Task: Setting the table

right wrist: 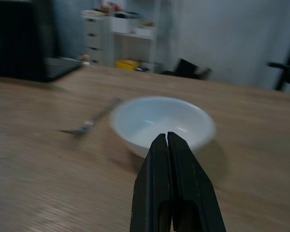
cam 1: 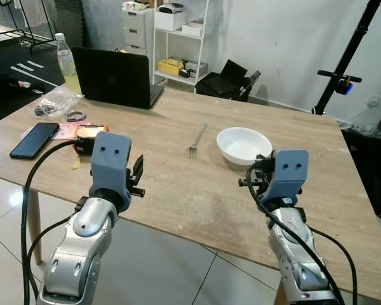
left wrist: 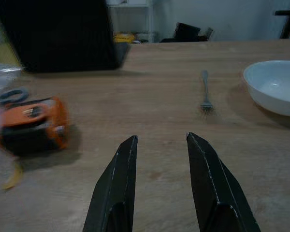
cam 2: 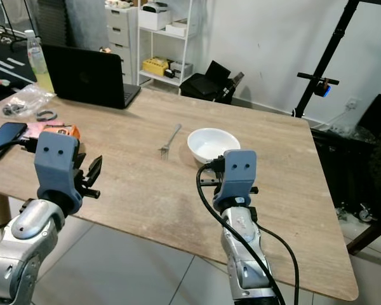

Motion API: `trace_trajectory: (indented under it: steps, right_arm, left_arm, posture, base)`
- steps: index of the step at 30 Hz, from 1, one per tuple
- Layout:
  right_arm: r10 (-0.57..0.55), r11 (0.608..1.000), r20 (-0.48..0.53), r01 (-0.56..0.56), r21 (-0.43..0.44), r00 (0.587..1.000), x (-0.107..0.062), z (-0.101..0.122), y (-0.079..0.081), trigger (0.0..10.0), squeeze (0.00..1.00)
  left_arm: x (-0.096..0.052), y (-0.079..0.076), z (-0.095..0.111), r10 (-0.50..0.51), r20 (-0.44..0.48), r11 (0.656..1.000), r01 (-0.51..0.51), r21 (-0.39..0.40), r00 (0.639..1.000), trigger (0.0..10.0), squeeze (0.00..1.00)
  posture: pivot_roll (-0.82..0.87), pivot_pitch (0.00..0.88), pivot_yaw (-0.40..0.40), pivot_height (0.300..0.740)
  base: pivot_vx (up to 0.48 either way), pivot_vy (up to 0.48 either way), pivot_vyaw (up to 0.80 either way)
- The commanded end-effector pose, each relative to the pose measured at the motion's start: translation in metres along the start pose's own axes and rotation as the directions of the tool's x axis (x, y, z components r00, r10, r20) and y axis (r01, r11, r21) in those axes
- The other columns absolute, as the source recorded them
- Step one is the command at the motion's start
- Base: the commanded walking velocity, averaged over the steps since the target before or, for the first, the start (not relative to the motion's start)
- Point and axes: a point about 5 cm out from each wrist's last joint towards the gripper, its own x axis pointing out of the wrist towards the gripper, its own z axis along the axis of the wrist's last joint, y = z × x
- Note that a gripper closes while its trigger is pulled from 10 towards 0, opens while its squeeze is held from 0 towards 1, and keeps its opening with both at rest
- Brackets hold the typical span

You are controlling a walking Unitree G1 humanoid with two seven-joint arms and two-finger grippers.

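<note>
The right gripper [right wrist: 173, 145] is hovering just short of the white bowl [cam 1: 243, 144] with fingers pressed together, holding nothing, so it's needing to open before going for the rim. The left gripper [left wrist: 160, 145] is sitting part open and empty, and the fork [cam 1: 196, 140] is lying just beside the bowl on the table [cam 1: 178, 190], so I'd approach that handle low and flat.

Head stereo pair high over the table [cam 1: 197, 197]; wrist cameras low, close, sharing bowl [left wrist: 275, 87] and fork [right wrist: 89, 124].

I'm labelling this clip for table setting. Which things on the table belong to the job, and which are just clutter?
Job:
- round white ceramic bowl
- silver metal fork

Lying about:
- black open laptop
- black smartphone
- orange tape measure
- clear plastic bottle of yellow drink
- clear plastic bag
</note>
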Motion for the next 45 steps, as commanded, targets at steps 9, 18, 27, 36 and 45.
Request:
trace_trajectory:
  steps: [9,18,27,36,45]
  right_arm:
    - [-0.017,1.000,-0.023,0.017,-0.003,1.000,-0.0025,-0.0046,-0.0055,10.0,0.00]
    - [-0.016,1.000,-0.024,0.016,-0.006,1.000,-0.0026,-0.0047,-0.0048,10.0,0.00]
    - [-0.024,1.000,-0.027,0.024,-0.006,0.999,-0.0040,-0.0060,-0.0056,10.0,0.00]
    - [-0.028,1.000,-0.026,0.028,-0.008,0.999,-0.0037,-0.0057,-0.0068,10.0,0.00]
    - [-0.035,0.999,-0.027,0.035,-0.009,0.999,-0.0045,-0.0060,-0.0078,10.0,0.00]
  left_arm:
    - [-0.0009,-0.0035,-0.0041,-0.016,-0.015,1.000,0.016,-0.004,1.000,10.0,0.00]
    - [-0.0007,-0.0048,-0.0058,-0.024,-0.020,1.000,0.024,-0.002,0.999,10.0,0.00]
    - [-0.0025,-0.0104,-0.0102,-0.054,-0.033,0.999,0.054,0.000,0.998,10.0,0.00]
    - [-0.0009,-0.0107,-0.0103,-0.060,-0.031,0.998,0.060,-0.001,0.998,10.0,0.00]
    - [0.0001,-0.0126,-0.0103,-0.076,-0.028,0.997,0.076,-0.002,0.997,10.0,0.00]
  posture:
    - [0.07,0.094,0.001,0.740]
    - [0.07,0.096,0.008,0.740]
    - [0.06,0.097,0.014,0.740]
    - [0.06,0.097,0.016,0.740]
    - [0.06,0.098,0.019,0.740]
  base:
    - [0.000,0.000,-0.80]
    - [0.000,0.000,-0.80]
    - [0.000,0.000,-0.80]
    - [0.000,0.000,-0.80]
    - [0.000,0.000,-0.80]
